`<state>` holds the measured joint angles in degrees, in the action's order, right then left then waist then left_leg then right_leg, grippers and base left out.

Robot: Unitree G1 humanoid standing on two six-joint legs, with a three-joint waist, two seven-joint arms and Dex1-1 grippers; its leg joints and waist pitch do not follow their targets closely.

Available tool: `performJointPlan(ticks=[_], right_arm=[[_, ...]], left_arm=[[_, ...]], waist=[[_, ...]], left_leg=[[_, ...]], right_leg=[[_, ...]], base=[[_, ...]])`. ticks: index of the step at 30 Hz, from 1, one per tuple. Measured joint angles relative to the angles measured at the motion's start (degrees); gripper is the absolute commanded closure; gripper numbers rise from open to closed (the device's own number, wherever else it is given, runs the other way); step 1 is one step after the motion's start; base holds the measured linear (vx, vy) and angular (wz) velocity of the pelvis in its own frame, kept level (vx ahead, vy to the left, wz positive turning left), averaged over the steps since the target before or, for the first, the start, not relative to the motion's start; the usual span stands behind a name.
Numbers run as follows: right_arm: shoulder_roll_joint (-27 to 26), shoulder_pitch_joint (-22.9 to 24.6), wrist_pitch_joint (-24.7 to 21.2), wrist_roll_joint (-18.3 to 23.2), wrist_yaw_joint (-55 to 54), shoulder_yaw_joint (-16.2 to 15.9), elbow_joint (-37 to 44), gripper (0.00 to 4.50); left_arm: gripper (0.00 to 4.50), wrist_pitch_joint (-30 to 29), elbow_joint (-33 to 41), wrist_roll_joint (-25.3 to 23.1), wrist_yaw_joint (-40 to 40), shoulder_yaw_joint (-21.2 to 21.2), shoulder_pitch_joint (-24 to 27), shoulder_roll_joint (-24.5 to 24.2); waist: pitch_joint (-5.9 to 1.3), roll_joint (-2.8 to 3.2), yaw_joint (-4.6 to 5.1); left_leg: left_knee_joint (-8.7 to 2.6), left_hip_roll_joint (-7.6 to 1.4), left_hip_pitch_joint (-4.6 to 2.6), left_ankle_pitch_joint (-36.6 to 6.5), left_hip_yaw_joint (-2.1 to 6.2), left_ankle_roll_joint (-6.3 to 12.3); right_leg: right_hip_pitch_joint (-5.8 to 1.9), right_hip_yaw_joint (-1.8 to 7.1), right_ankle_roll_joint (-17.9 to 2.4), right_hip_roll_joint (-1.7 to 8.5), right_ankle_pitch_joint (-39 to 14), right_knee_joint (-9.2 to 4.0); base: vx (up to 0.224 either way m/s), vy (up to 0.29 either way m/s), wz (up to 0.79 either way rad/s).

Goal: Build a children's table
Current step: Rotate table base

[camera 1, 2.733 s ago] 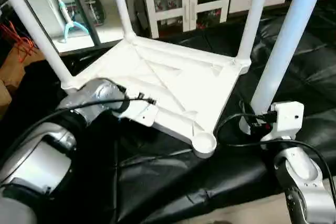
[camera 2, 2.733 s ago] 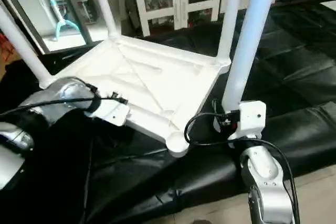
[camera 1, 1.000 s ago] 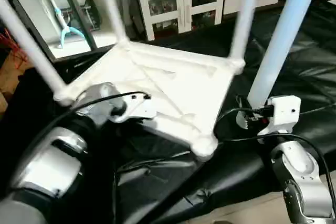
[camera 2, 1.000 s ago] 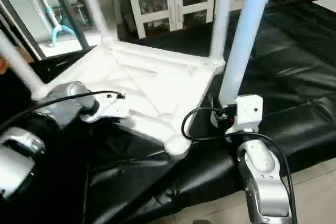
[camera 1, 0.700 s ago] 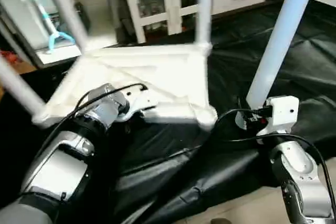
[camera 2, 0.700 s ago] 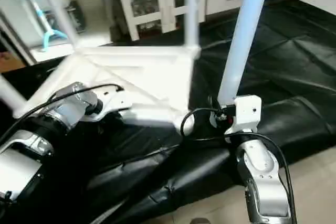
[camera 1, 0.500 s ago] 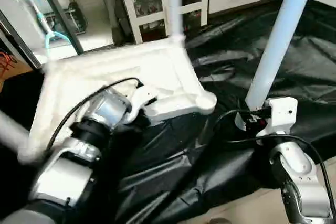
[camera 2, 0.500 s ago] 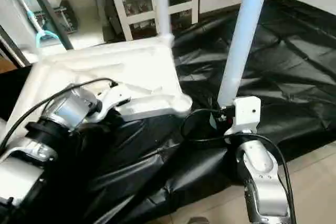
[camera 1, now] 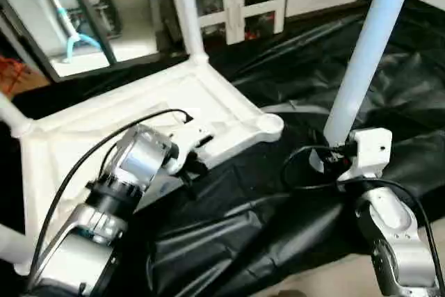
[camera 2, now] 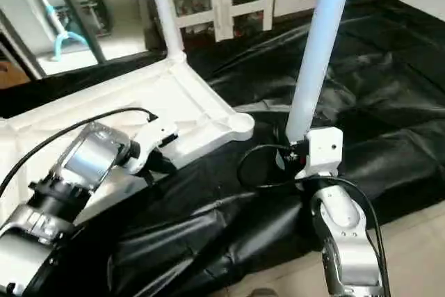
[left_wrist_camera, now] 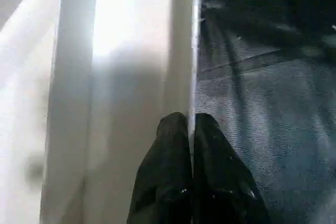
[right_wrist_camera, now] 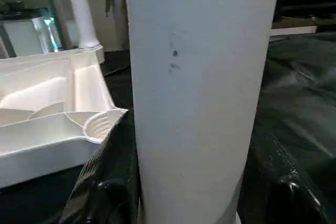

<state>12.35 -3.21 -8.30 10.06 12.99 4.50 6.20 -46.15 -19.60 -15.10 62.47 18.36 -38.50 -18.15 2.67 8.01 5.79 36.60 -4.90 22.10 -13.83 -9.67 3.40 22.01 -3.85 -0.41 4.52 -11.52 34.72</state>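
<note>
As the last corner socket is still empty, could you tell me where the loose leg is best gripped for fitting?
Grip the loose leg low on its shaft, from the side, as the right gripper does. It stands upright and is round and smooth, so a sideways clamp near the base steers that end towards the empty socket on the tabletop.

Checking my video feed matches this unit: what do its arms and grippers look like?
Both arms are silver metal with black joint sections. The left arm has a ribbed silver wrist, a white mount and a black cable. The right arm carries a white box and looped black cable. The left gripper has two black fingers.
</note>
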Motion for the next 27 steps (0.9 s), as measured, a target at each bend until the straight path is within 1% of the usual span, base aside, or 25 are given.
performJointPlan(ticks=[1, 2, 3, 4, 6, 7, 8, 9, 12, 15, 16, 19, 21, 22, 23, 25, 27], right_arm=[[0.0, -0.1, 0.0, -0.1, 0.0, 0.0, -0.1, 2.6], [0.0, -0.1, 0.1, -0.1, 0.0, 0.0, -0.1, 2.6], [0.0, -0.1, 0.1, -0.4, 0.0, 0.1, -0.2, 2.6], [0.0, -0.1, 0.1, -0.5, 0.0, 0.1, -0.2, 2.6], [0.0, -0.1, 0.1, -0.6, 0.0, 0.0, -0.2, 2.6], [0.0, -0.1, 0.1, -0.7, 0.0, 0.0, -0.2, 2.6], [0.0, -0.2, 0.1, -0.7, 0.0, 0.0, -0.2, 2.6], [0.0, -0.4, 0.1, -0.7, 0.0, -0.1, -0.3, 2.6], [0.1, -1.3, 0.2, -0.7, 0.0, 0.0, -0.6, 2.6], [0.2, -1.6, 0.3, -1.0, 0.0, 0.1, -1.1, 2.6], [0.2, -1.9, 0.3, -1.0, 0.0, 0.1, -1.4, 2.6], [0.6, -2.3, 0.3, -1.2, 0.0, 0.2, -1.4, 2.6], [0.8, -3.2, 0.4, -1.4, -0.2, 0.3, -1.7, 2.6], [0.9, -3.8, 0.5, -1.5, -0.3, 0.8, -1.8, 2.6], [1.0, -4.0, 0.7, -1.5, -0.4, 1.2, -1.8, 2.6], [0.5, -5.5, 1.2, -1.3, -1.0, 1.7, -1.7, 2.6], [0.3, -6.2, 1.2, -1.0, -1.4, 1.9, -0.6, 2.6]], left_arm=[[4.46, 2.6, 1.6, 0.3, 1.2, 1.0, 1.1, -1.1], [4.46, 3.7, 2.8, 0.6, 2.2, 1.8, 1.9, -2.0], [4.21, 4.1, 3.5, 0.7, 3.2, 2.5, 2.2, -2.5], [3.94, 3.4, 4.5, 0.8, 3.6, 3.0, 2.4, -2.4], [3.94, 1.5, 5.1, 0.9, 3.3, 3.1, 2.6, -1.3], [3.84, 0.2, 5.4, 1.3, 2.8, 3.0, 2.7, -0.4], [3.84, -0.6, 5.6, 1.6, 2.1, 2.8, 2.6, 0.2], [3.59, -1.1, 5.7, 2.0, 1.5, 2.6, 2.6, 0.6], [3.48, -1.2, 5.7, 3.6, -0.3, 1.9, 2.0, 2.0], [3.19, -1.1, 5.8, 5.4, -2.0, -0.6, -0.2, 3.7], [3.19, -1.5, 6.3, 5.9, -2.1, -1.5, -0.8, 4.1], [3.19, -6.2, 9.9, 7.8, -2.3, -3.5, -1.1, 5.3], [3.19, -8.0, 12.1, 9.0, -2.9, -4.6, -1.1, 5.7], [3.19, -8.9, 13.6, 10.2, -4.0, -6.2, -1.1, 6.8], [3.19, -9.0, 14.7, 11.1, -5.2, -7.8, -1.1, 8.0], [3.19, -6.8, 17.5, 12.9, -9.6, -12.4, -1.2, 10.2], [3.19, -6.2, 19.2, 13.4, -12.7, -15.6, -1.7, 11.2]], waist=[[0.01, -0.01, -0.32], [0.0, 0.0, -0.63], [0.01, -0.01, -1.13], [0.01, -0.02, -1.67], [0.05, -0.06, -2.23], [0.06, -0.08, -2.7], [0.08, -0.1, -2.98], [0.08, -0.11, -3.15], [0.16, -0.22, -3.53], [0.31, -0.45, -3.99], [0.31, -0.44, -4.2], [0.37, -0.53, -4.46], [0.38, -0.54, -4.49], [0.4, -0.57, -4.56], [0.44, -0.64, -4.66], [0.48, -0.7, -4.7], [0.48, -0.7, -4.77]], left_leg=[[0.0, -0.01, 0.0, 0.0, 0.02, 0.0], [0.0, -0.01, -0.01, 0.0, 0.03, 0.0], [0.0, -0.02, -0.05, 0.0, 0.03, -0.01], [0.0, -0.03, -0.08, 0.0, 0.03, -0.04], [0.0, -0.05, 0.0, 0.1, -0.01, -0.22], [0.0, -0.05, 0.06, 0.2, -0.02, -0.24], [0.0, -0.04, 0.09, 0.2, -0.05, -0.24], [0.0, -0.03, 0.12, 0.2, -0.08, -0.24], [0.0, -0.02, 0.21, 0.2, -0.18, -0.22], [0.05, -0.02, 0.36, 0.2, -0.18, -0.21], [0.06, -0.02, 0.41, 0.2, -0.18, -0.21], [0.07, -0.02, 0.57, 0.2, -0.19, -0.21], [0.25, -0.04, 0.99, 0.2, -0.19, -0.2], [0.36, -0.04, 1.21, 0.2, -0.18, -0.19], [0.45, -0.04, 1.27, 0.2, -0.18, -0.17], [0.69, -0.04, 1.44, 0.2, -0.17, -0.13], [0.85, -0.04, 1.45, 0.1, -0.17, -0.09]], right_leg=[[0.01, -0.04, 0.0, 0.0, 0.0, 0.01], [0.01, -0.06, 0.0, 0.0, 0.0, 0.03], [0.01, -0.07, 0.0, 0.0, 0.0, 0.06], [0.01, -0.07, 0.0, 0.01, 0.0, 0.06], [0.01, -0.05, 0.0, 0.09, 0.0, 0.07], [0.01, -0.05, 0.0, 0.13, 0.0, 0.07], [0.01, -0.05, 0.0, 0.18, 0.0, 0.06], [0.01, -0.06, 0.0, 0.24, 0.0, 0.06], [0.02, -0.06, 0.0, 0.33, -0.1, 0.06], [0.19, -0.09, 0.0, 0.35, -0.1, 0.19], [0.26, -0.08, 0.0, 0.36, -0.1, 0.22], [0.48, -0.08, 0.0, 0.36, -0.2, 0.37], [0.94, -0.08, 0.0, 0.36, -0.2, 0.58], [1.13, -0.09, 0.0, 0.37, -0.2, 0.71], [1.18, -0.11, 0.0, 0.39, -0.2, 0.8], [1.31, -0.13, 0.0, 0.43, -0.2, 0.98], [1.31, -0.13, 0.0, 0.45, -0.3, 1.13]], base=[[0.0, 0.0, 0.0], [0.0, 0.0, 0.0], [0.0, 0.0, 0.0], [0.0, 0.0, 0.0], [0.0, 0.0, 0.0], [0.0, 0.0, 0.0], [0.0, 0.0, 0.0], [0.0, 0.0, 0.0], [0.0, 0.0, 0.0], [0.0, 0.0, 0.0], [0.0, 0.0, 0.0], [0.0, 0.0, 0.0], [0.0, 0.0, 0.0], [0.0, 0.0, 0.0], [0.0, 0.0, 0.0], [0.0, 0.0, 0.0], [0.0, 0.0, 0.0]])
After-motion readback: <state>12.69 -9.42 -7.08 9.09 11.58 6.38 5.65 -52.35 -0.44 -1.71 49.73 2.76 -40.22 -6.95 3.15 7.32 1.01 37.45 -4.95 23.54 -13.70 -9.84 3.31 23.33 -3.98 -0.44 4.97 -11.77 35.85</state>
